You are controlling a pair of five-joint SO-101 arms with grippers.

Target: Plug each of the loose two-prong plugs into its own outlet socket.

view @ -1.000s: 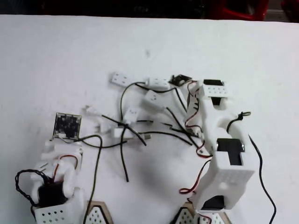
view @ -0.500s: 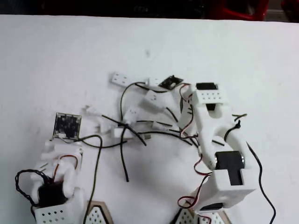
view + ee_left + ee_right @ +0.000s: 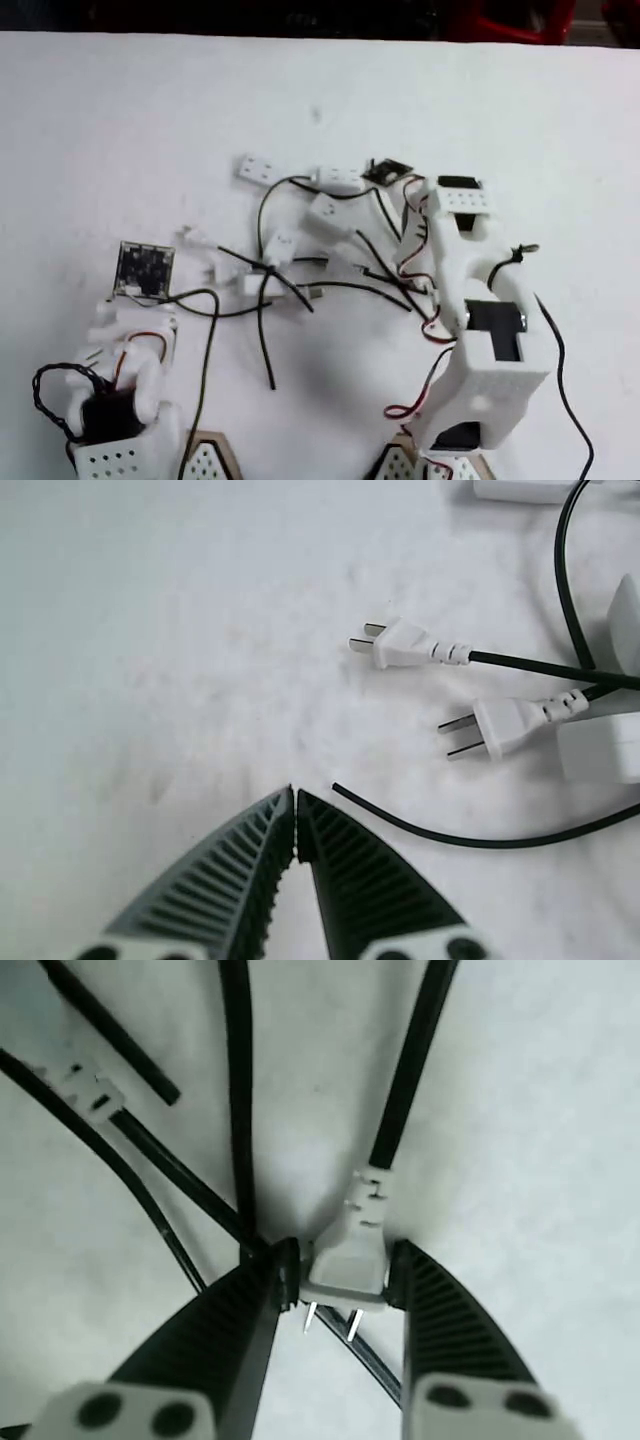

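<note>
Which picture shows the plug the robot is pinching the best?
The right wrist view. There the white plug sits pinched in the right gripper, both prongs showing. In the high view the right arm covers that spot. The left wrist view looks at two other loose plugs.

Bright, even light on white table (image 3: 120, 100) in high view; I find surface nearly washed out, white sockets (image 3: 258, 168) hard to separate from it. Shadows soft, short, tight under black cables (image 3: 261, 335). Light probably from overhead. Strip beyond far table edge dark. Both wrist views dimmer, table duller, shadows faint.
</note>
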